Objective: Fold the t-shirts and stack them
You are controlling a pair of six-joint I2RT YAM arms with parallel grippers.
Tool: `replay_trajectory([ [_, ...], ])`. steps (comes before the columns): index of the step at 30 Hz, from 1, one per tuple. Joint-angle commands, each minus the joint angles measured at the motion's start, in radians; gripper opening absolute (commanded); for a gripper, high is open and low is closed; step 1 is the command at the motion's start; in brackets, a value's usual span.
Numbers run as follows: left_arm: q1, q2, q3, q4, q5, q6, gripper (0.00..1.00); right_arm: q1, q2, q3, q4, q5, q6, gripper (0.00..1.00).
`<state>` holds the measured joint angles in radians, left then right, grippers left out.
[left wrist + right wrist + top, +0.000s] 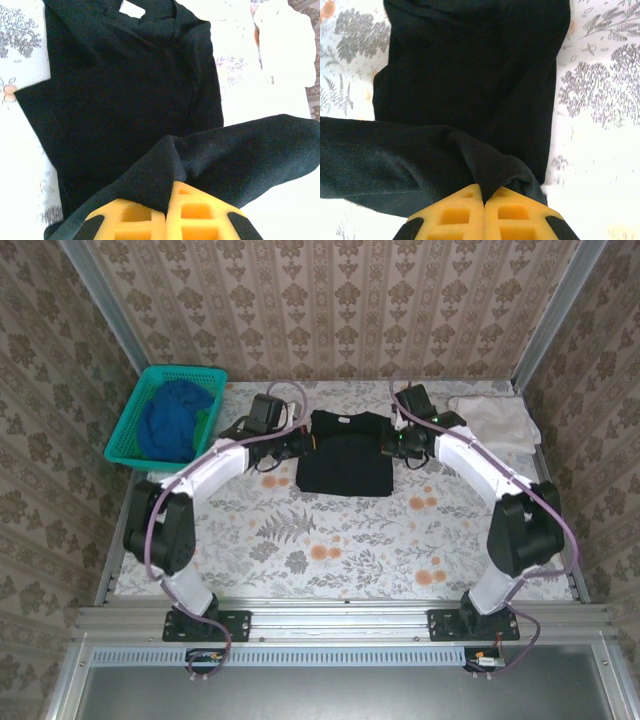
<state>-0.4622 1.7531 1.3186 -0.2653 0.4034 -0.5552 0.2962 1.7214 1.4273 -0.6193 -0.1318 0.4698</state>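
- Two clamps: left gripper point(167, 189) and right gripper point(483, 194) each pinch a bunched side edge of the black t-shirt point(345, 462).
- Between them it is stretched, lifted off the table; bare table point(330, 540) opens nearer the bases.
- Outward, blue t-shirt point(170, 422) in basket point(122, 438) left, pale t-shirt point(497, 420) right.

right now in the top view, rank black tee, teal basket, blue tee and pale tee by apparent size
1. black tee and teal basket, too close to rank
2. blue tee, bunched in the basket, and pale tee, also roughly alike
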Motion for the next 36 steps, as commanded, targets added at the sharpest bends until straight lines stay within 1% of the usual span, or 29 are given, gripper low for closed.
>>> replay_trajectory([
  [1, 0.047, 0.075, 0.097, 0.012, 0.074, 0.029, 0.00, -0.038, 0.088, 0.095, 0.009, -0.068, -0.029, 0.00],
  [5, 0.087, 0.222, 0.256, -0.021, 0.118, 0.029, 0.00, -0.079, 0.207, 0.201, 0.005, -0.111, -0.030, 0.00],
  [7, 0.094, 0.287, 0.330, -0.043, 0.132, 0.028, 0.00, -0.093, 0.254, 0.250, 0.009, -0.124, -0.032, 0.00],
  [10, 0.103, 0.378, 0.440, -0.079, 0.142, 0.031, 0.04, -0.112, 0.324, 0.317, -0.002, -0.133, -0.034, 0.00],
  [12, 0.106, 0.445, 0.523, -0.111, 0.165, 0.035, 0.01, -0.126, 0.369, 0.361, -0.016, -0.136, -0.032, 0.00],
  [15, 0.106, 0.501, 0.607, -0.137, 0.167, 0.032, 0.02, -0.141, 0.407, 0.404, -0.009, -0.167, -0.026, 0.00],
  [17, 0.108, 0.533, 0.658, -0.146, 0.160, 0.032, 0.08, -0.147, 0.421, 0.426, -0.008, -0.157, -0.028, 0.00],
  [18, 0.108, 0.549, 0.685, -0.147, 0.153, 0.029, 0.15, -0.154, 0.432, 0.441, -0.005, -0.149, -0.023, 0.00],
  [20, 0.111, 0.573, 0.727, -0.146, 0.161, 0.025, 0.18, -0.170, 0.457, 0.464, 0.007, -0.160, -0.007, 0.00],
  [21, 0.112, 0.575, 0.736, -0.136, 0.160, 0.027, 0.23, -0.178, 0.468, 0.472, 0.019, -0.162, 0.004, 0.00],
  [22, 0.112, 0.572, 0.738, -0.127, 0.151, 0.029, 0.24, -0.184, 0.479, 0.478, 0.031, -0.159, 0.011, 0.00],
  [23, 0.114, 0.564, 0.732, -0.111, 0.145, 0.035, 0.27, -0.191, 0.498, 0.489, 0.040, -0.157, 0.017, 0.01],
  [24, 0.117, 0.556, 0.728, -0.099, 0.136, 0.042, 0.35, -0.197, 0.521, 0.510, 0.045, -0.158, 0.021, 0.05],
  [26, 0.125, 0.540, 0.712, -0.089, 0.102, 0.053, 0.43, -0.211, 0.584, 0.571, 0.023, -0.157, 0.031, 0.06],
  [27, 0.133, 0.532, 0.702, -0.089, 0.091, 0.057, 0.47, -0.217, 0.614, 0.605, 0.008, -0.159, 0.034, 0.08],
  [28, 0.141, 0.521, 0.688, -0.082, 0.083, 0.060, 0.48, -0.222, 0.636, 0.629, 0.000, -0.163, 0.036, 0.16],
  [30, 0.154, 0.489, 0.626, -0.054, 0.056, 0.075, 0.48, -0.231, 0.666, 0.676, -0.029, -0.152, 0.039, 0.27],
  [32, 0.152, 0.461, 0.568, -0.041, 0.044, 0.113, 0.47, -0.233, 0.660, 0.700, -0.049, -0.122, 0.027, 0.40],
  [33, 0.145, 0.448, 0.541, -0.044, 0.042, 0.134, 0.47, -0.232, 0.641, 0.698, -0.057, -0.088, 0.022, 0.44],
  [35, 0.118, 0.434, 0.495, -0.041, 0.051, 0.174, 0.47, -0.230, 0.591, 0.669, -0.061, -0.032, 0.007, 0.46],
  [36, 0.100, 0.432, 0.474, -0.040, 0.055, 0.197, 0.47, -0.224, 0.553, 0.638, -0.071, 0.028, 0.007, 0.49],
])
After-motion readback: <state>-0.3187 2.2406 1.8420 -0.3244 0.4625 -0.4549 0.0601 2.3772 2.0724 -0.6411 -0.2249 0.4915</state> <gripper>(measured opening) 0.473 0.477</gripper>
